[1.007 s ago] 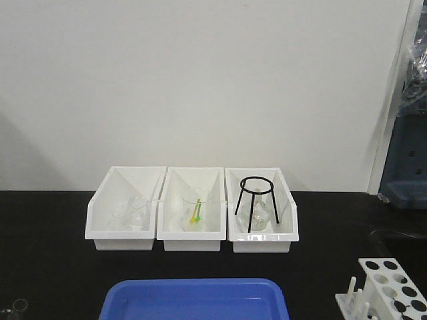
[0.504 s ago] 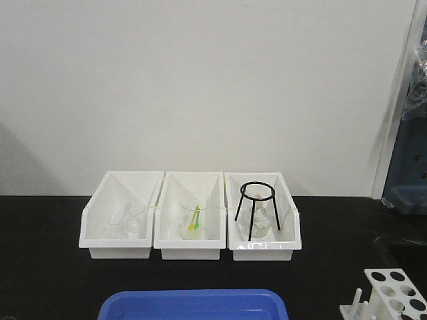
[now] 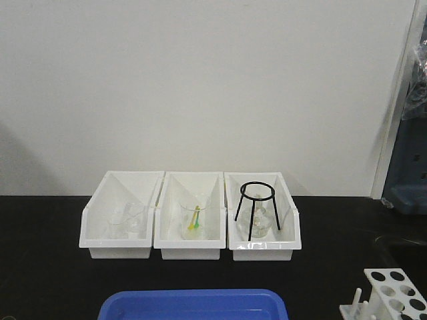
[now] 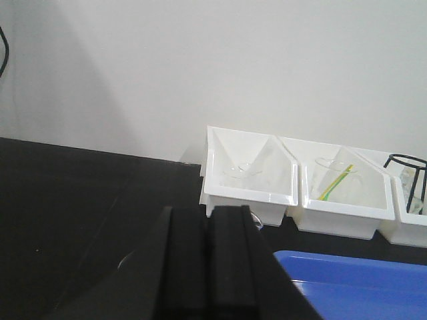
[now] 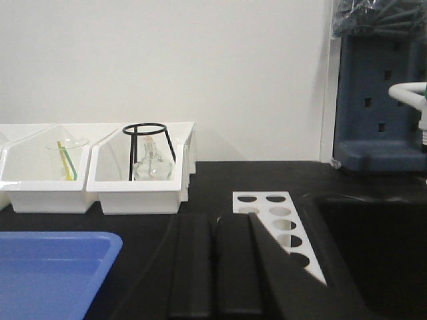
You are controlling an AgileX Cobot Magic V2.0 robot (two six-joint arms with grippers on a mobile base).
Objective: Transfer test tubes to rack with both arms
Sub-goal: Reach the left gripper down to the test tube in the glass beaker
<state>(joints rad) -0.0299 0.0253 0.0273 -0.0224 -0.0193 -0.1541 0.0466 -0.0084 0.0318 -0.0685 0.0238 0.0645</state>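
Three bins stand side by side on the counter (image 3: 47, 280), backed against the wall (image 3: 200, 87). The left bin (image 3: 115, 252) holds glassware (image 3: 127, 220), the middle bin (image 3: 187, 253) holds a beaker (image 3: 193, 217), and the right bin (image 3: 263, 255) holds a ring stand (image 3: 257, 193) with a flask (image 3: 259, 223) between its legs. A tray (image 3: 193, 303) lies in front of the bins, apart from them. The rack (image 3: 393, 293) stands right of the tray, in front of the right bin and well to its right.
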